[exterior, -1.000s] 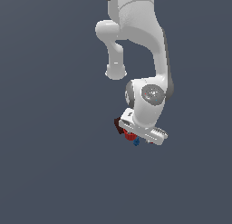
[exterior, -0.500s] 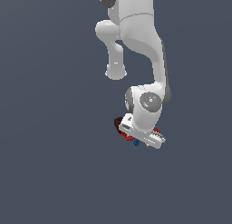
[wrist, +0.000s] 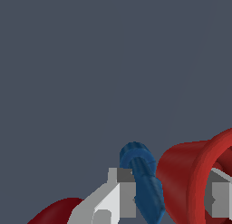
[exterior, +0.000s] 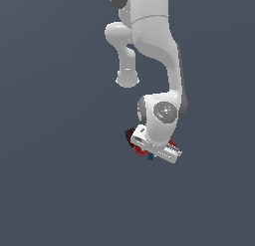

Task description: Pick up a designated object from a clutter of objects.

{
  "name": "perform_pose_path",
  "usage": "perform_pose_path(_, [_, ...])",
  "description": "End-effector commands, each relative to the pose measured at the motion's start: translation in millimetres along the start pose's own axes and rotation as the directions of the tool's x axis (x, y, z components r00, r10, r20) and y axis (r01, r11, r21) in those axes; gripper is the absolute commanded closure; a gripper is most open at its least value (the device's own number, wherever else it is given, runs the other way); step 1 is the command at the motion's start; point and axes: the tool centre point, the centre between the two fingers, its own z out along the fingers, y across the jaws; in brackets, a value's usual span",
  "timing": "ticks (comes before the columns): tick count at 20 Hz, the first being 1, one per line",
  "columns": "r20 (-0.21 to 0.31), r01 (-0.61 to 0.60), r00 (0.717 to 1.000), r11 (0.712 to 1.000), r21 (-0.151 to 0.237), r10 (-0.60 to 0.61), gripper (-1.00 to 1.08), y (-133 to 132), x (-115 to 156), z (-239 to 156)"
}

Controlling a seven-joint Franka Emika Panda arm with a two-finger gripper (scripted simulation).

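Note:
The clutter lies under my hand. In the wrist view the tiny blue piece [wrist: 142, 182] lies between my fingers, beside the red ribbed cup [wrist: 186, 177], which is on its side. One grey finger [wrist: 115, 198] stands next to the blue piece. The other shows at the cup's mouth, past its rim. My gripper [wrist: 167, 198] is open around both. The red ball [wrist: 54, 213] peeks in at the edge. In the exterior view my gripper [exterior: 152, 153] hangs low over the pile. The dark brown block [exterior: 130, 135], the blue piece [exterior: 150, 157] and red patches [exterior: 139, 150] show around it.
The grey floor [exterior: 60, 180] stretches flat on all sides of the pile. The white arm [exterior: 149, 36] rises above the hand and hides most of the clutter in the exterior view.
The wrist and hand have come down toward the pile over the last second. The objects have not visibly moved.

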Motion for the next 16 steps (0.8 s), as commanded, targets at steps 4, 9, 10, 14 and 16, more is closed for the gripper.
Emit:
perform_pose_path(4, [-0.001,-0.002,1.0,1.0,-0.001,0.002,1.08,3.1,1.4,-0.7])
perform_pose_path(9, [-0.001,-0.002,1.0,1.0,-0.001,0.002,1.08,11.9,0.0,-10.4])
perform_pose_path(10, [-0.001,-0.002,1.0,1.0,-0.001,0.002,1.08,14.7,-0.5,-13.5])
perform_pose_path(14, [-0.001,-0.002,1.0,1.0,-0.001,0.002,1.08,28.9,-2.8,-29.0])
perform_pose_path(16, [-0.001,-0.002,1.0,1.0,-0.001,0.002,1.08,38.0,-4.3,-39.2])
